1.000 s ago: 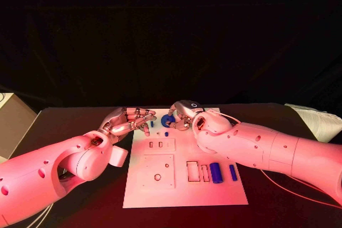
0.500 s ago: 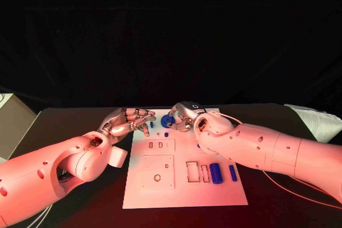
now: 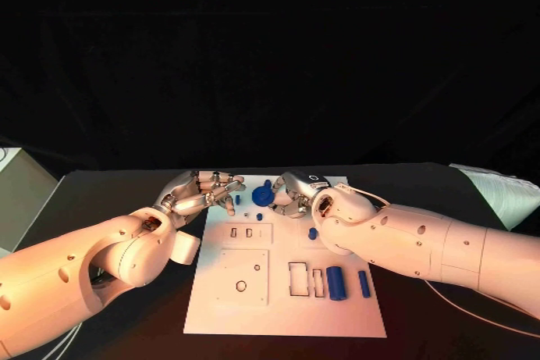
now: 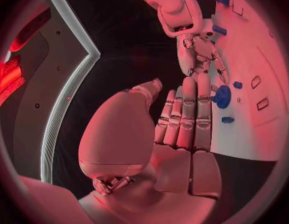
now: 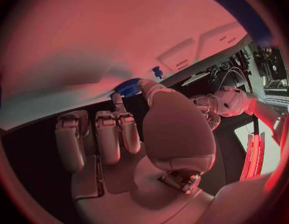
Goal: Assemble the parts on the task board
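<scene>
The white task board (image 3: pixel 225 313) lies in the middle of the black table. My right hand (image 3: pixel 295 193) hovers over its far edge and holds nothing, close beside a round blue part (image 3: pixel 264 194); the right wrist view shows that part (image 5: pixel 127 87) at the fingertips of the hand (image 5: pixel 119 134). My left hand (image 3: pixel 208 190) is over the board's far left corner and holds nothing, its fingers (image 4: pixel 185 117) stretched toward the round part (image 4: pixel 222 96). Small blue pieces (image 3: pixel 259 216) (image 3: pixel 312 233) lie on the board. A blue cylinder (image 3: pixel 338 282) and a blue bar (image 3: pixel 364 283) lie at the near right.
The board has two small slots (image 3: pixel 241 232), a round hole (image 3: pixel 241 285) and rectangular recesses (image 3: pixel 302 279). A pale box (image 3: pixel 17 200) stands at the table's left edge. A white bundle (image 3: pixel 501 192) lies at the right, and a cable (image 3: pixel 450 301) runs under the right arm.
My right forearm and its hand have shifted slightly away from the round part. The board seems to sit a little nearer to me. The left hand has stayed put.
</scene>
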